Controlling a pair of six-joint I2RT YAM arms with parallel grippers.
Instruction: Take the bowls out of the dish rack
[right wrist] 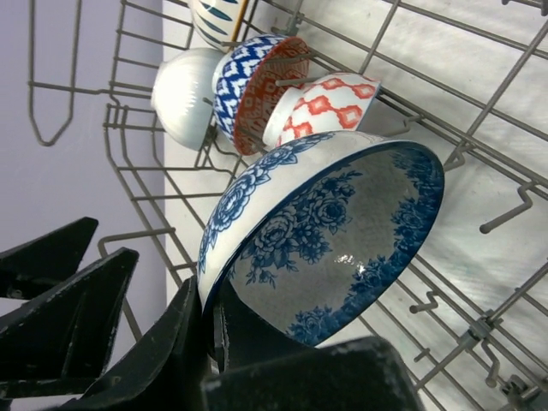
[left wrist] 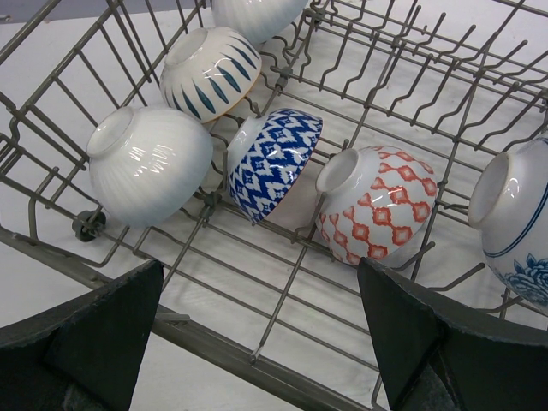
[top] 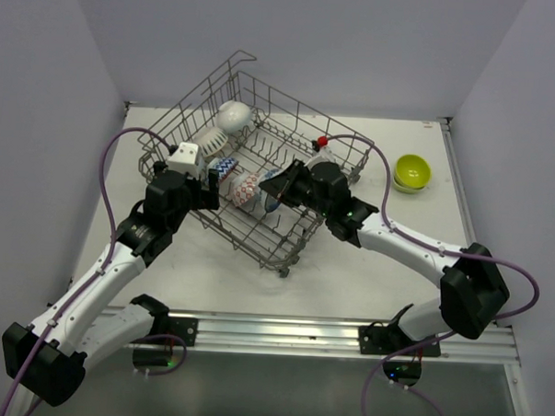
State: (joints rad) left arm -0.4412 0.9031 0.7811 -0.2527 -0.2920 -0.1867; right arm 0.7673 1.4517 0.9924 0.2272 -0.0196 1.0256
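Floral bowl rim between right fingers

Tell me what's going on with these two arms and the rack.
The arms are unloading bowls from the dish rack. The right gripper pinches the rim of the blue floral bowl in the rack. The left gripper hangs open at the rack's edge, facing the white ribbed bowl, blue patterned bowl and red patterned bowl. Two lime bowls sit stacked on the table.
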